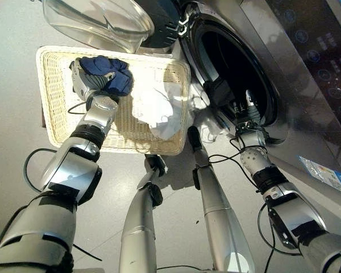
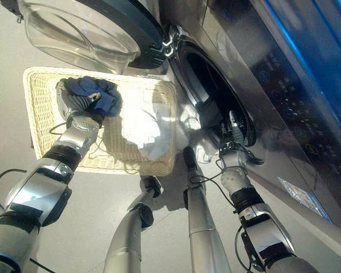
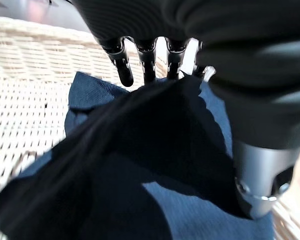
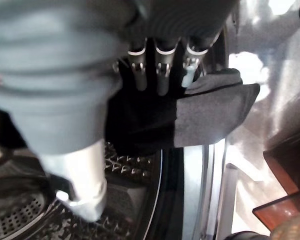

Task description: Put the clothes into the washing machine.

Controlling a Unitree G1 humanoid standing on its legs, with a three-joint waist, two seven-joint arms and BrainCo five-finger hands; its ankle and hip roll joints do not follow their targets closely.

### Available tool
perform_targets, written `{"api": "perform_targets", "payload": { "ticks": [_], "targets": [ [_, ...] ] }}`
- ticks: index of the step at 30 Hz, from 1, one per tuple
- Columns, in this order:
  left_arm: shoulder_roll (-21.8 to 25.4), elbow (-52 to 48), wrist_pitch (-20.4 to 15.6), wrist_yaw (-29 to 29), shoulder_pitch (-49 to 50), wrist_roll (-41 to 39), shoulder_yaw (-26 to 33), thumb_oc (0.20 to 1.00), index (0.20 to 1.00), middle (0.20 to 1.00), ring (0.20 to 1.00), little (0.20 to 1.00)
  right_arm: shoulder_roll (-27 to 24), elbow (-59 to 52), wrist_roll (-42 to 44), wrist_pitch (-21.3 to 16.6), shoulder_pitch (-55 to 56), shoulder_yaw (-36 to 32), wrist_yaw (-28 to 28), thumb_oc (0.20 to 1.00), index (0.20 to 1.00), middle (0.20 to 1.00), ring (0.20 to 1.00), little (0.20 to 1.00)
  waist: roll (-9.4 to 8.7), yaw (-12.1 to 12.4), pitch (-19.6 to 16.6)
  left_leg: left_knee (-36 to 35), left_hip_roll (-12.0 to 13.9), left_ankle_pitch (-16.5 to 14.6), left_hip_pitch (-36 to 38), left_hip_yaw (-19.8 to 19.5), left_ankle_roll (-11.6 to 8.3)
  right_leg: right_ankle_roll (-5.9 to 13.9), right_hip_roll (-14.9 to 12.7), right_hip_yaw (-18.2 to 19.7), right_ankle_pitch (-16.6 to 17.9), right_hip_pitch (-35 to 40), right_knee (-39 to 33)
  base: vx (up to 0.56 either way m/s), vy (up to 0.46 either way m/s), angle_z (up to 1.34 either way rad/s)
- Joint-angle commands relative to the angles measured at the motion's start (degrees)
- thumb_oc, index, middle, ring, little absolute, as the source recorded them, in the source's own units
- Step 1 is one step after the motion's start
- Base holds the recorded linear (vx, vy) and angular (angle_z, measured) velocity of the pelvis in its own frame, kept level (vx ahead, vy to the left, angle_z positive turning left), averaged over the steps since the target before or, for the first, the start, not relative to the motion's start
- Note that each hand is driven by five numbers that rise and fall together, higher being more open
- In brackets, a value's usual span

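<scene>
we find the left hand (image 1: 86,81) open over the navy garment (image 1: 111,73) in the wicker basket (image 1: 55,122), right hand (image 4: 155,70) open at a dark cloth (image 4: 190,117) at the drum mouth (image 1: 230,68); next, close on the cloths.

My left hand (image 1: 86,81) is open at a crumpled navy garment (image 1: 108,73) over the wicker basket (image 1: 57,122). White cloth (image 1: 159,108) lies beside it. A dark garment (image 4: 190,117) drapes over the washing machine (image 1: 256,51) door rim.
</scene>
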Motion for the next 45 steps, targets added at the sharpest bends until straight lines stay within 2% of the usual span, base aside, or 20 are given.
{"api": "perform_targets", "payload": {
  "ticks": [1,7,8,9,10,11,12,15,19,23,28,29,31,33,36,37,40,42,43,45],
  "targets": [
    [2.8,4.6,-2.6,0.4,-2.2,-2.1,3.0,1.000,1.000,1.000,1.000,1.000,-1.6,-3.1,-1.5,-3.3,11.7,-1.5,-2.7,1.000,1.000,1.000,1.000,1.000,-1.77,-1.4,-0.7,8.2,-1.8,-6.7,-1.4,1.9,-2.26,0.98,4.1,-0.9,-2.6,-1.2,-0.6,0.00,0.000,0.00],
    [2.8,5.9,-2.6,-1.7,-2.8,-2.6,2.8,1.000,1.000,1.000,1.000,1.000,-1.5,-4.8,-1.8,-3.2,12.8,-1.0,-2.1,1.000,1.000,1.000,1.000,1.000,-2.06,-2.0,-0.7,8.7,-1.9,-7.1,-2.1,1.7,-2.14,0.95,4.3,-0.3,-2.6,-1.9,-0.4,0.00,0.034,0.00],
    [2.7,7.5,0.6,-7.6,-3.3,-1.6,0.1,0.200,0.200,0.200,0.200,0.200,-1.6,-7.8,-2.6,-3.0,14.4,-0.4,-2.2,1.000,1.000,1.000,1.000,1.000,-2.65,-2.7,-0.7,9.0,-2.2,-7.2,-3.1,1.4,-1.84,0.99,4.7,0.3,-2.1,-2.7,-0.3,0.00,0.049,-0.01],
    [2.7,7.5,0.6,-7.6,-3.3,-1.6,0.1,0.200,0.200,0.200,0.200,0.200,-1.6,-7.8,-2.6,-3.0,14.4,-0.4,-2.2,1.000,1.000,1.000,1.000,1.000,-2.65,-2.7,-0.7,9.0,-2.2,-7.2,-3.1,1.4,-1.84,0.99,4.7,0.3,-2.1,-2.7,-0.3,-0.02,0.085,-0.04],
    [2.6,9.5,7.0,-11.7,-3.3,5.6,-3.6,0.200,0.200,0.200,0.200,0.200,-2.4,-9.2,-3.4,-2.5,14.9,-0.3,-1.9,1.000,1.000,1.000,1.000,1.000,-2.85,-3.1,-0.7,8.6,-2.5,-7.0,-3.2,1.6,-1.65,1.01,5.0,0.6,-1.9,-3.0,-0.4,-0.01,0.035,-0.02],
    [2.6,9.5,7.0,-11.7,-3.3,5.6,-3.6,0.200,0.200,0.200,0.200,0.200,-2.4,-9.2,-3.4,-2.5,14.9,-0.3,-1.9,1.000,1.000,1.000,1.000,1.000,-2.85,-3.1,-0.7,8.6,-2.5,-7.0,-3.2,1.6,-1.65,1.01,5.0,0.6,-1.9,-3.0,-0.4,-0.03,0.094,-0.06],
    [3.0,11.6,16.5,-18.6,-3.1,14.1,-10.4,0.200,0.200,0.200,0.200,0.200,-4.3,-10.7,-3.2,-1.4,15.1,0.2,-1.0,1.000,1.000,1.000,1.000,1.000,-2.97,-3.6,-0.7,7.7,-2.8,-6.3,-2.8,1.9,-1.61,1.04,5.2,0.9,-1.5,-2.8,-0.7,-0.03,0.068,-0.07],
    [3.4,13.8,24.2,-26.9,-2.5,19.3,-15.9,0.200,0.200,0.200,0.200,0.200,-5.9,-10.8,-0.2,-0.7,15.3,0.2,1.6,1.000,1.000,1.000,1.000,1.000,-2.87,-3.9,-0.7,6.7,-2.8,-5.8,-1.9,2.4,-1.83,1.15,4.9,0.9,-1.2,-2.1,-1.3,-0.03,0.053,-0.10],
    [2.9,14.8,28.9,-33.4,1.0,20.1,-18.1,0.200,0.200,0.200,0.200,0.200,-6.1,-12.5,5.9,-0.3,16.7,-0.3,3.8,1.000,1.000,1.000,1.000,1.000,-2.75,-3.9,-0.7,5.4,-2.9,-5.0,-0.1,2.7,-2.14,1.05,4.7,0.7,-1.6,-0.5,-1.4,-0.03,0.011,-0.04],
    [1.8,15.2,29.1,-34.2,5.3,19.3,-16.5,0.200,0.200,0.200,0.200,0.200,-4.5,-14.7,5.5,0.0,18.2,-0.6,3.5,1.000,1.000,1.000,1.000,1.000,-2.35,-3.2,-0.7,2.6,-3.0,-3.5,2.1,2.5,-2.38,0.74,4.8,0.0,-2.3,1.7,-1.9,-0.05,-0.032,-0.04],
    [1.1,14.8,26.2,-32.0,9.5,17.3,-13.7,0.200,0.200,0.200,0.200,0.200,-3.5,-17.3,2.7,0.6,18.8,0.1,1.7,1.000,1.000,1.000,1.000,1.000,-1.89,-2.0,-0.7,-0.5,-3.1,-1.4,4.1,1.6,-2.76,0.28,4.8,-0.9,-3.0,3.7,-2.2,-0.04,-0.049,0.01],
    [1.1,14.4,22.8,-29.5,11.3,15.5,-11.8,0.200,0.200,0.200,0.200,0.200,-2.9,-17.9,0.8,0.4,18.8,0.9,0.4,1.000,1.000,1.000,1.000,1.000,-1.61,-1.1,-0.7,-2.4,-3.2,-0.1,5.1,0.9,-3.06,-0.04,5.0,-1.5,-3.4,5.0,-2.4,-0.04,-0.054,0.09],
    [0.9,13.8,19.6,-27.0,12.4,13.0,-10.0,0.200,0.200,0.200,0.200,0.200,-2.5,-17.9,-0.7,0.6,18.6,1.6,-0.1,1.000,1.000,1.000,1.000,1.000,-1.37,-0.3,-0.7,-4.0,-3.2,1.1,5.9,0.4,-3.32,-0.30,5.1,-2.1,-3.9,6.0,-2.5,-0.04,-0.059,0.04],
    [1.0,13.6,18.3,-26.2,12.7,12.4,-9.3,0.200,0.200,0.200,0.200,0.200,-2.4,-18.0,-1.1,0.6,18.5,1.9,-0.4,1.000,1.000,1.000,1.000,1.000,-1.30,0.1,-0.7,-4.8,-3.1,1.6,6.3,0.1,-3.40,-0.44,5.2,-2.3,-4.1,6.4,-2.4,-0.03,-0.052,0.08],
    [1.8,10.8,10.0,-22.4,14.4,7.1,-5.5,0.200,0.200,0.200,0.200,0.200,-2.3,-18.8,-4.0,1.8,18.1,3.3,-1.1,1.000,1.000,1.000,1.000,1.000,-0.67,1.8,-0.7,-9.0,-3.0,4.4,8.0,-1.2,-4.08,-0.95,5.8,-3.2,-5.1,8.4,-2.4,-0.06,-0.088,0.21],
    [2.6,7.1,4.3,-19.9,15.4,3.4,-2.8,0.200,0.200,0.200,0.200,0.200,-2.6,-20.1,-7.5,2.7,17.8,3.7,-1.3,1.000,1.000,1.000,1.000,1.000,-0.06,2.8,-0.7,-11.7,-2.7,7.6,7.9,-1.4,-4.18,-1.42,6.1,-3.8,-3.8,8.3,-2.9,-0.11,-0.084,0.25],
    [3.7,0.6,-1.1,-18.2,18.0,0.4,1.1,0.200,0.200,0.200,0.200,0.200,-2.8,-22.6,-14.1,4.0,18.5,4.2,-2.1,1.000,1.000,1.000,1.000,1.000,0.87,4.4,-0.7,-15.0,-2.5,9.3,9.6,-2.6,-4.56,-1.62,6.2,-4.7,-4.4,10.0,-3.5,-0.07,-0.046,0.24],
    [4.0,-2.7,-3.2,-17.0,19.4,-0.7,2.7,0.200,0.200,0.200,0.200,0.200,-2.7,-23.9,-17.9,4.3,19.2,4.5,-2.4,1.000,1.000,1.000,1.000,1.000,1.21,4.9,-0.7,-16.0,-2.4,9.8,10.2,-3.0,-4.70,-1.66,6.1,-5.1,-4.7,10.6,-3.7,-0.05,-0.039,0.19],
    [3.9,-7.9,-5.8,-15.2,22.2,-1.5,4.9,0.200,0.200,0.200,0.200,0.200,-2.0,-26.2,-23.7,4.5,20.8,5.1,-3.3,1.000,1.000,1.000,1.000,1.000,1.46,5.8,-0.7,-17.0,-2.3,10.2,10.9,-3.5,-4.88,-1.69,5.9,-5.8,-5.3,11.6,-3.9,-0.08,-0.060,0.16],
    [3.5,-12.2,-8.1,-13.6,24.2,-1.8,6.7,0.200,0.200,0.200,0.200,0.200,-1.7,-27.9,-28.5,5.2,21.6,5.7,-3.1,1.000,1.000,1.000,1.000,1.000,1.61,6.4,-0.7,-17.7,-2.3,10.4,11.5,-3.9,-4.91,-1.77,5.8,-6.3,-5.7,12.3,-4.0,-0.06,-0.041,0.18]
  ]
}}
